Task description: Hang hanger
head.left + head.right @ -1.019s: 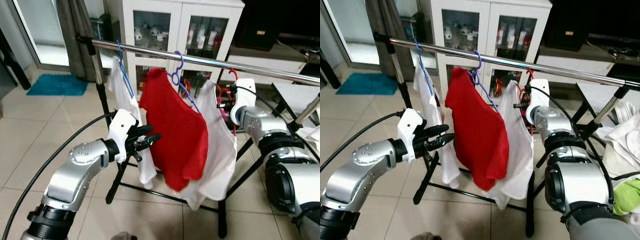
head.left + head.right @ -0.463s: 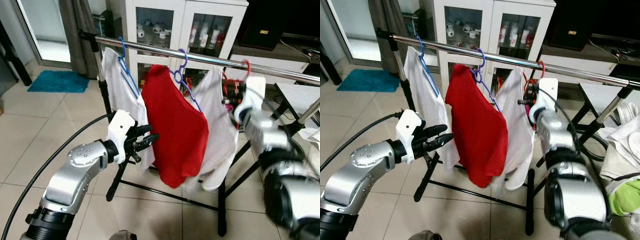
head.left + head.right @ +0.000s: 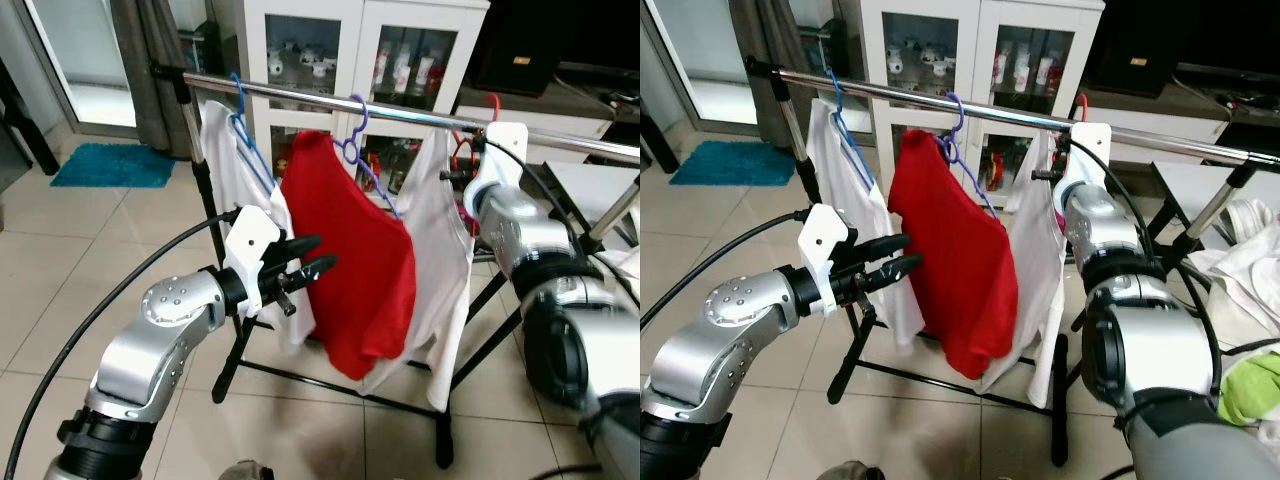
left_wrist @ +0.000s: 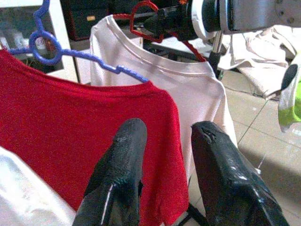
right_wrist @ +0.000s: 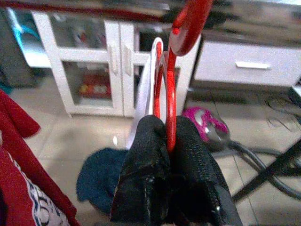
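Note:
A red hanger (image 5: 170, 94) carries a white shirt (image 3: 440, 260). My right gripper (image 5: 169, 141) is shut on the hanger's neck. Its red hook (image 3: 490, 100) reaches up to the metal rail (image 3: 400, 112) of the clothes rack; I cannot tell whether it rests on the rail. To its left on the rail hang a red shirt (image 3: 350, 260) on a purple hanger (image 3: 355, 140) and another white shirt (image 3: 225, 170) on a blue hanger (image 3: 240, 115). My left gripper (image 3: 310, 255) is open and holds nothing, just in front of the red shirt's left edge.
Behind the rack stands a white cabinet (image 3: 340, 50) with glass doors. A blue mat (image 3: 115, 168) lies on the tiles at far left. A pile of clothes (image 3: 1250, 390) sits at right. The rack's black legs (image 3: 445, 440) spread over the floor, and a black cable (image 3: 100, 320) loops beside my left arm.
My right gripper has lifted the red hanger from below the rail up to it, raising the white shirt. My left gripper has risen slightly.

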